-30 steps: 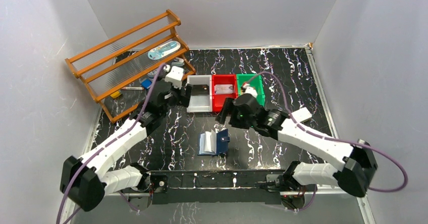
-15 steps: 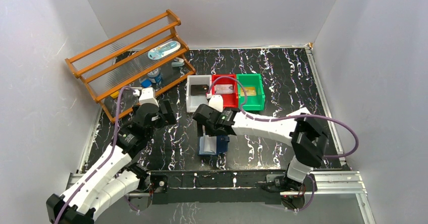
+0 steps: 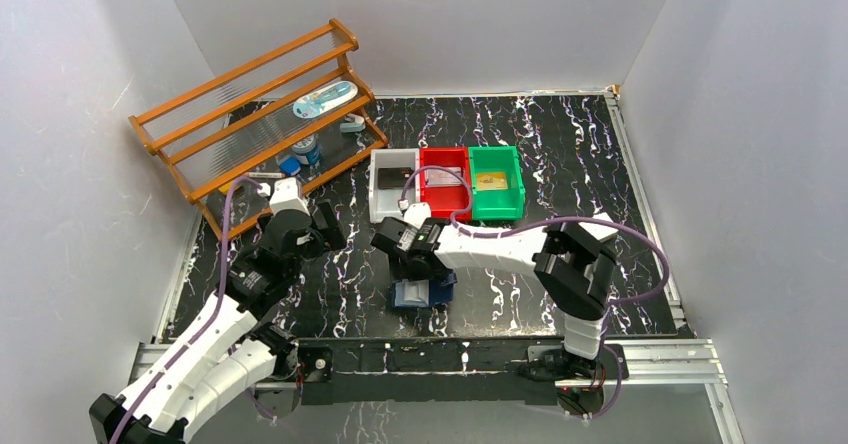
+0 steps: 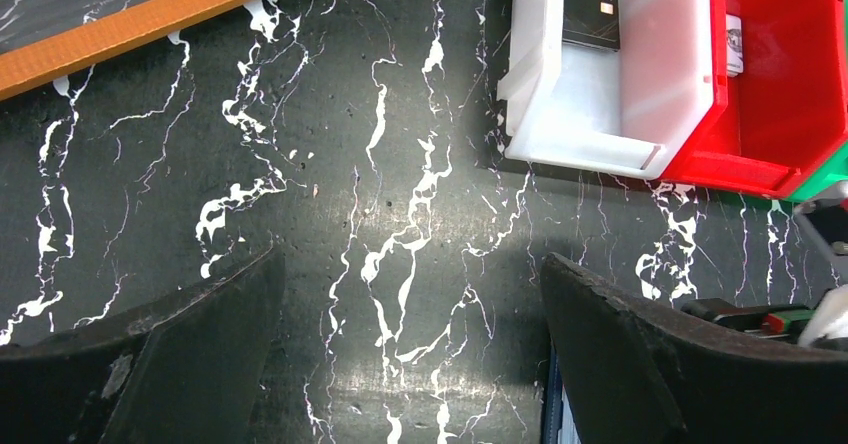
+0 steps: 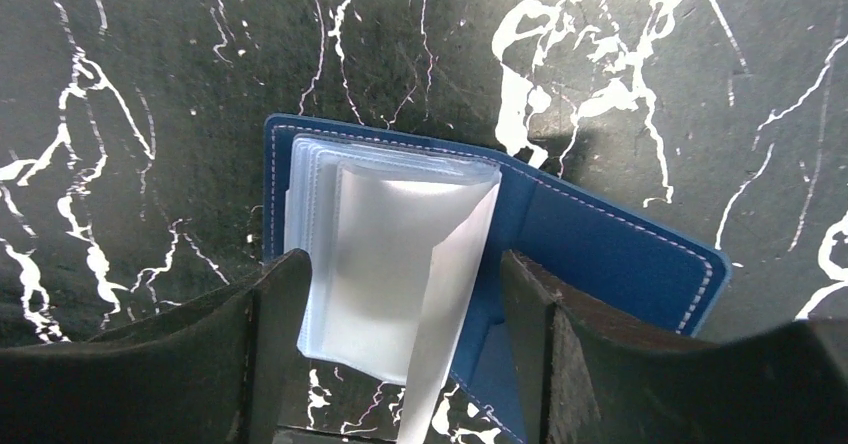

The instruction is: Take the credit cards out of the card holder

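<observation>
The right gripper [image 5: 400, 264] hangs over the open card holder [image 5: 600, 254], jaws parted either side of its clear sleeves [image 5: 380, 234]. The left gripper [image 4: 410, 264], jaws wide and empty, hovers above the table [image 4: 330, 164] at the holder's 9 o'clock. At 12 o'clock, a black card [image 4: 590, 9] lies in the white bin [image 4: 600, 94] and a gold card [image 3: 490, 181] in the green bin [image 3: 497, 211].

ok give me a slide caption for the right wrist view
Open right gripper poised over the unfolded card holder, jaws either side of its clear sleeves, on a black marbled table
</observation>
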Available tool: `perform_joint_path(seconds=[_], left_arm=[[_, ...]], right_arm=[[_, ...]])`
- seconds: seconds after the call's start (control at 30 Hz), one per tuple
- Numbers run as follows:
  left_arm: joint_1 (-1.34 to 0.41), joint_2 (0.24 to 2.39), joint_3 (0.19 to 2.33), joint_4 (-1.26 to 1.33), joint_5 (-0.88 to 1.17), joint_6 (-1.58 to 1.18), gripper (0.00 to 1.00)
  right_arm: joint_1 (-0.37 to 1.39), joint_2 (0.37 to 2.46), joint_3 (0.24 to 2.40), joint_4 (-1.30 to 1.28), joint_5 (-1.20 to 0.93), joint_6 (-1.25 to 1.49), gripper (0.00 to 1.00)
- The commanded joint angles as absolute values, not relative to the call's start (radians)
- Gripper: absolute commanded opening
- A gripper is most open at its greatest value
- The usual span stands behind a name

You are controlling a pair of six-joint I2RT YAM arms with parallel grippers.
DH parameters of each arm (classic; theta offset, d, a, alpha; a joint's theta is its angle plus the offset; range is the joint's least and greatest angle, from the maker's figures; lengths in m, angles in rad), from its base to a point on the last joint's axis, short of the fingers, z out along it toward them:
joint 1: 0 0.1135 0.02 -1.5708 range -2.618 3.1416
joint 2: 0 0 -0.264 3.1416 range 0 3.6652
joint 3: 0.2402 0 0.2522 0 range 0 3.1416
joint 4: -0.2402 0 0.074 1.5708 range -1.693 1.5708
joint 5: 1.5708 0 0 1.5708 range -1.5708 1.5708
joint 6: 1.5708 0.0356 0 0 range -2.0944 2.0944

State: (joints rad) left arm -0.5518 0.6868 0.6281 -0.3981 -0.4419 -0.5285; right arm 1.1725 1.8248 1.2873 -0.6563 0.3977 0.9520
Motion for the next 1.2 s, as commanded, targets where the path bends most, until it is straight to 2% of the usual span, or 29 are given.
perform_joint_path(seconds=[0.0, 0.3, 0.6, 0.73, 0.93, 1.07, 1.17], left_arm=[[-0.548, 0.7, 0.629, -0.411, -0.433, -0.537, 0.98], [-0.547, 0.739, 0.634, -0.411, -0.399, -0.535, 0.98], [-0.548, 0.767, 0.633, -0.407, -0.331, -0.523, 0.98], [-0.548, 0.782, 0.63, -0.39, -0.242, -0.504, 0.98], [-0.548, 0.806, 0.577, -0.297, 0.021, -0.554, 0.96], [-0.548, 0.865, 0.532, -0.196, 0.22, -0.595, 0.93], [-0.551, 0.906, 0.489, -0.114, 0.288, -0.64, 0.92]], right_arm=[[1.179, 1.853, 1.331, -0.673, 0.396, 0.976, 0.75], [1.18, 1.846, 1.273, -0.64, 0.391, 0.995, 0.64], [1.122, 1.661, 0.99, -0.314, 0.258, 1.03, 0.44], [1.079, 1.561, 0.84, -0.118, 0.157, 1.038, 0.43], [0.971, 1.458, 0.566, 0.254, -0.051, 1.112, 0.44], [0.921, 1.431, 0.46, 0.395, -0.115, 1.145, 0.45], [0.908, 1.441, 0.43, 0.421, -0.137, 1.149, 0.45]])
